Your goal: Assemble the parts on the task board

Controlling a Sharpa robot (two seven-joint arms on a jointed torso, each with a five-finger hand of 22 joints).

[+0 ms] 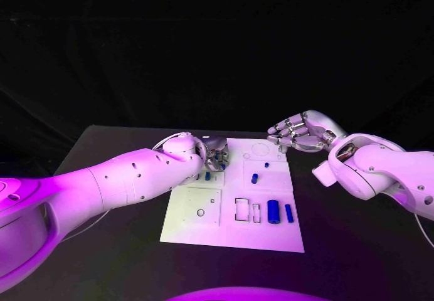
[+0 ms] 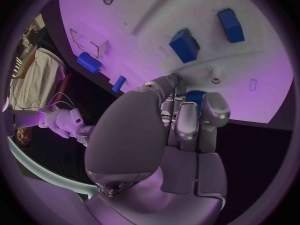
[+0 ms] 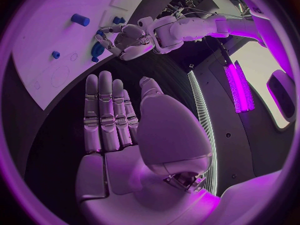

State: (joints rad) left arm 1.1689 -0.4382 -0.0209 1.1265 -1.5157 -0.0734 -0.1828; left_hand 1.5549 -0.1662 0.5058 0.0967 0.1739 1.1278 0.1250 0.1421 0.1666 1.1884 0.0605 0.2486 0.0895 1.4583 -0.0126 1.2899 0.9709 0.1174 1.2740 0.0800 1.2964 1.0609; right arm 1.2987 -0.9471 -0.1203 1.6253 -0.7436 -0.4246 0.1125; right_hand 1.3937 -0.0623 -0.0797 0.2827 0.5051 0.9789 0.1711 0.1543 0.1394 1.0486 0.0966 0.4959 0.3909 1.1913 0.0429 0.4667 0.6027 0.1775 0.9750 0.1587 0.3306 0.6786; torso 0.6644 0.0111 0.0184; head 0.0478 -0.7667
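The white task board (image 1: 271, 235) lies in the middle of the black table. My left hand (image 1: 208, 154) sits over the board's far left corner, fingers curled round a blue part (image 2: 195, 98); the right wrist view shows that blue part (image 3: 97, 50) under the left hand (image 3: 128, 35). My right hand (image 1: 302, 133) hovers past the board's far right corner over the table, fingers stretched out, holding nothing (image 3: 109, 110). Loose on the board are a blue cylinder (image 1: 273, 208), a slim blue piece (image 1: 290, 213) and a small blue piece (image 1: 255, 178).
The board has rectangular recesses (image 1: 243, 209) and a small ring (image 1: 200, 213) near its front. Two blue blocks (image 2: 184, 45) stand in the board close to the left hand. Bare black table (image 1: 352, 238) lies to the right of the board.
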